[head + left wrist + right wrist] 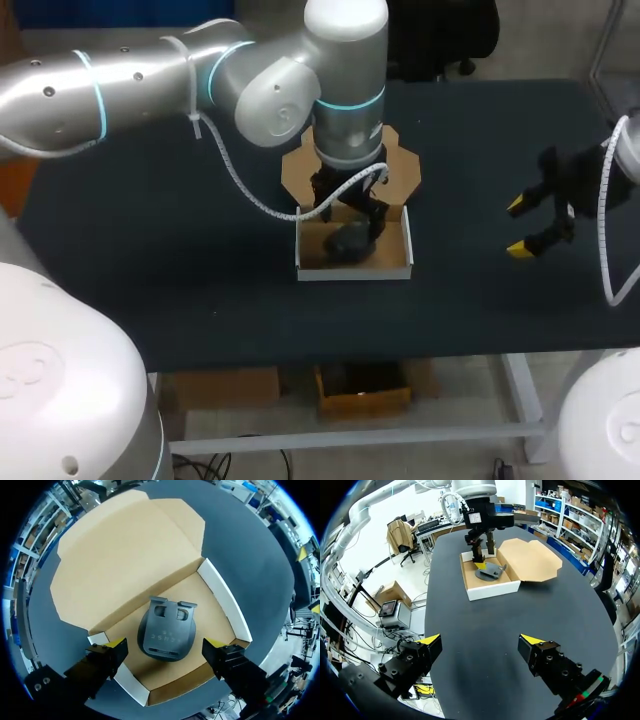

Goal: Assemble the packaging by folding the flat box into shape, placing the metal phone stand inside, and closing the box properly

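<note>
The stand (pixel 166 635) lies flat in the box (pixel 225 602), mid table. L gripper (pixel 166 643) hangs over it w/ fingers spread wide, not touching it. R gripper (pixel 480 639) is spread too, empty, far off right. I think: lift L straight up, don't bump the box. Then push the lid (pixel 120 555), flat on the far side, over & down.
</note>
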Controlling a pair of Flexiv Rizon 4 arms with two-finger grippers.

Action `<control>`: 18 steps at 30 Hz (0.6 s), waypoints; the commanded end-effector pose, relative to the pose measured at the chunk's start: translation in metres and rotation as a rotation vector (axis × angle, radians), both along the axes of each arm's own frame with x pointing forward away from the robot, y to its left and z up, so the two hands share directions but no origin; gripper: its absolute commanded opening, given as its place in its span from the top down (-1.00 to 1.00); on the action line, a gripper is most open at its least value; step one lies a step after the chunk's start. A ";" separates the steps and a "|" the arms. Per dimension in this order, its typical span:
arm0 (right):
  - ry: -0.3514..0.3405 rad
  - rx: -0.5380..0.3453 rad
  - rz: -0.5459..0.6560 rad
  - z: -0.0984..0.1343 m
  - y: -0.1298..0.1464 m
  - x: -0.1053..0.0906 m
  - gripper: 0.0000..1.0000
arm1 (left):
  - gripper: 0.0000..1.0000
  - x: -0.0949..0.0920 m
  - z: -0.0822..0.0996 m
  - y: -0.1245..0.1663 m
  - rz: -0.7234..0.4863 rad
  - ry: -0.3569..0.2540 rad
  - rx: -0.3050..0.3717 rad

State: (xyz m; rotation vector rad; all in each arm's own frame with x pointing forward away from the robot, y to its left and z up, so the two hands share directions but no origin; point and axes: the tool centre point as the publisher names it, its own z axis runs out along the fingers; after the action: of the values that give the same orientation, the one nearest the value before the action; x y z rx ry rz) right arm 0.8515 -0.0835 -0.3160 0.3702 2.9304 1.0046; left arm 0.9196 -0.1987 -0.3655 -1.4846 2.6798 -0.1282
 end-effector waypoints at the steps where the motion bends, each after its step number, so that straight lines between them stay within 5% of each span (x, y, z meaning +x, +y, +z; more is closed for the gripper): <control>1: -0.001 0.005 0.002 0.000 -0.001 -0.001 -1.00 | -1.00 -0.005 0.003 0.005 0.024 -0.014 0.005; 18: -0.001 0.005 0.002 0.000 -0.001 -0.001 -1.00 | -1.00 -0.018 0.001 -0.007 0.172 -0.005 -0.051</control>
State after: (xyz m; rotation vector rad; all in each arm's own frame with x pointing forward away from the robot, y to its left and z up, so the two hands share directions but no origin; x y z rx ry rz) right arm 0.8515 -0.0835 -0.3160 0.3699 2.9303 1.0050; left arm 0.9027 -0.2021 -0.3606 -1.7139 2.5653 -0.1960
